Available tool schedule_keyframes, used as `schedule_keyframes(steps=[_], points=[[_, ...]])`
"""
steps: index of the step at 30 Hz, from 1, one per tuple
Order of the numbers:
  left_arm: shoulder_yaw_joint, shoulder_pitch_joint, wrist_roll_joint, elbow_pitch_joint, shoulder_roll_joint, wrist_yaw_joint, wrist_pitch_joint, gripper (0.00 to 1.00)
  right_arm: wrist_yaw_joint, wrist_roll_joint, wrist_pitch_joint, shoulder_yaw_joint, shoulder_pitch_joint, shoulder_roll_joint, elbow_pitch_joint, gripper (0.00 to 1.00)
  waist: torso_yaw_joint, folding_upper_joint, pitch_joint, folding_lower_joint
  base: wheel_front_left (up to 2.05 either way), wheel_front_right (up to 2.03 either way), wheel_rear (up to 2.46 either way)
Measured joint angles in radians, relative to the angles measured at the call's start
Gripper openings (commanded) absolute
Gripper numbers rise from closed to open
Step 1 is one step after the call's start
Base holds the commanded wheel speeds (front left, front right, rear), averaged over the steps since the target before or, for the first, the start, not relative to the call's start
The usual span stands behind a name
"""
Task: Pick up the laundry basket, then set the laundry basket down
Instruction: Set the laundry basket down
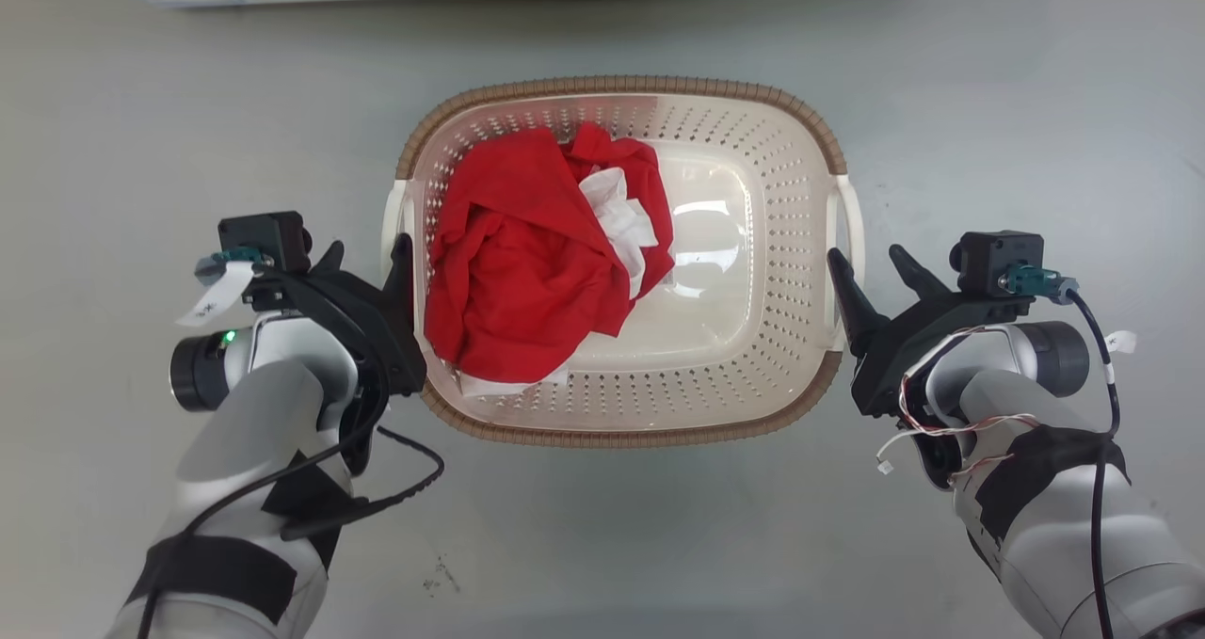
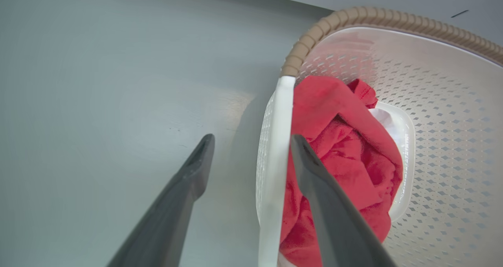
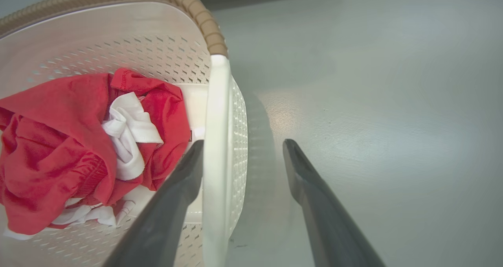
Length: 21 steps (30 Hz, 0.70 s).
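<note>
Left gripper (image 1: 369,246): we see it at the lower left of the head view, jaws wide apart and clasping nothing.
Left fingers (image 2: 196,168): in the left wrist view one lies outside the left handle (image 2: 277,161) over the floor, and the other lies inside it over the red cloth; the white bar runs between them, nearer the inner finger.
Right gripper (image 1: 864,253): we find it at the lower right of the head view, also spread open and holding nothing.
Right fingers (image 3: 310,180): in the right wrist view they straddle the right handle (image 3: 215,141). The inner one is close against the bar; we cannot tell whether it touches.
Laundry basket (image 1: 621,85): it sits on the grey floor (image 1: 188,103) in the middle of the head view, between the two grippers, its brown rim facing up.
Red garment (image 1: 527,263): it lies crumpled in the left half of the basket.
White cloth (image 1: 621,215): it is tucked into the red folds, towards the basket's centre.
Basket bottom (image 1: 734,272): the right half is bare and glossy.
</note>
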Motion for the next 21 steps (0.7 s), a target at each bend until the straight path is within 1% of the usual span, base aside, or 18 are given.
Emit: schedule_keyframes(steps=[7, 8, 15, 21], points=[[-0.022, 0.049, 0.001, 0.013, 0.0, -0.001, -0.005, 1.0, 0.0, 0.005, -0.001, 0.009, 0.032, 0.006, 0.001, 1.0, -0.004, 0.0, -0.064, 0.0, 0.0, 0.0, 0.0], [-0.024, 0.055, 0.001, 0.013, 0.0, -0.008, -0.006, 1.0, 0.0, 0.01, -0.004, 0.009, 0.039, 0.006, 0.001, 1.0, -0.004, 0.0, -0.075, 0.0, 0.0, 0.0, 0.0], [-0.042, 0.099, 0.016, 0.017, 0.001, -0.009, -0.047, 1.0, 0.0, 0.014, -0.009, 0.018, 0.093, 0.005, -0.002, 1.0, -0.012, 0.0, -0.164, -0.0001, 0.0, 0.0, 0.0], [-0.053, 0.137, 0.028, 0.018, 0.026, -0.009, -0.087, 1.0, 0.0, 0.028, -0.024, 0.018, 0.139, 0.004, -0.021, 1.0, -0.02, -0.0001, -0.248, -0.0001, 0.0, 0.0, 0.0]])
